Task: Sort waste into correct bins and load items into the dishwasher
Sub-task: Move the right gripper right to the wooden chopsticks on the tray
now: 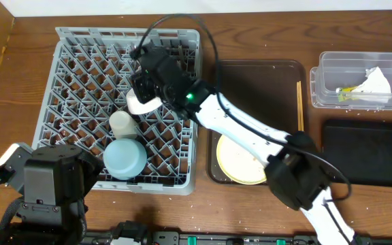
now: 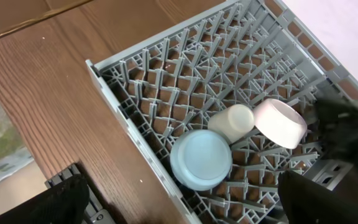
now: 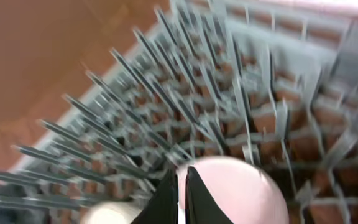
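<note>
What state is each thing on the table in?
white bowl: held by shut right gripper, at dish rack
light blue cup: upside down in rack
small white cup: in rack, beside blue cup
yellow plate: flat on tray
napkin: in clear tub
left gripper: open

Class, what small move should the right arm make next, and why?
Probably ease the white bowl down among the pegs of the rack: the right gripper is shut on its rim, and it is tilted beside the small white cup.
</note>
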Motion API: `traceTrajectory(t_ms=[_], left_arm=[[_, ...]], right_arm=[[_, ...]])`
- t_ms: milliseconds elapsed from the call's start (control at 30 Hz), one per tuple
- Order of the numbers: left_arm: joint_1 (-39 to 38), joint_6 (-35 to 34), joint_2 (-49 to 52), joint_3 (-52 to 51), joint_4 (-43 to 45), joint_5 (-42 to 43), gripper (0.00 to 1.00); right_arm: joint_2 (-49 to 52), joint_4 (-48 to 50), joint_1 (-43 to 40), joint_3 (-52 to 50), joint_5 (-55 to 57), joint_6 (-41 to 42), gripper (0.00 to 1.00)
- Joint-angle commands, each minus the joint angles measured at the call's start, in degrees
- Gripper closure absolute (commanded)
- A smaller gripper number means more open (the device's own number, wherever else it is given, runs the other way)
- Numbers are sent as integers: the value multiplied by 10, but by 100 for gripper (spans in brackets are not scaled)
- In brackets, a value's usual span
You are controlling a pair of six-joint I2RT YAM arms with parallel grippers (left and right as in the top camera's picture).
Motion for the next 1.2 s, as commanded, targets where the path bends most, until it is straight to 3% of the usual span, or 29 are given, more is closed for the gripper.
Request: traceTrajectory(t_ms=[0,633,767,933,1000,1033,1067,1100,1167], left_arm=[[3,-5,0,5,-2,-7,2],[3,-5,0,5,-2,-7,2],[3,-5,0,5,-2,-7,2],[3,-5,0,5,-2,-7,2],[3,-5,0,5,-2,-7,2],[3,-5,0,5,-2,-7,2],[3,-5,0,5,-2,-7,2],[3,-5,0,5,-2,-7,2],[3,-5,0,5,-2,-7,2]], right_arm=[[26,-16,3,2,5,-7,95],[-45,-206,9,22,-125,36,99],[-59,-247,7,28,-103,25,99],[-131,-324,-4,30,5,25,97],[-172,-363,-14,30,57,25,82],[-193,-386,-20,30,84,25,60],[-213,-410,-27,29,112,25,18],[-232,-438,-35,29,142,25,1],[-264,-496,-55,29,197,25,1]])
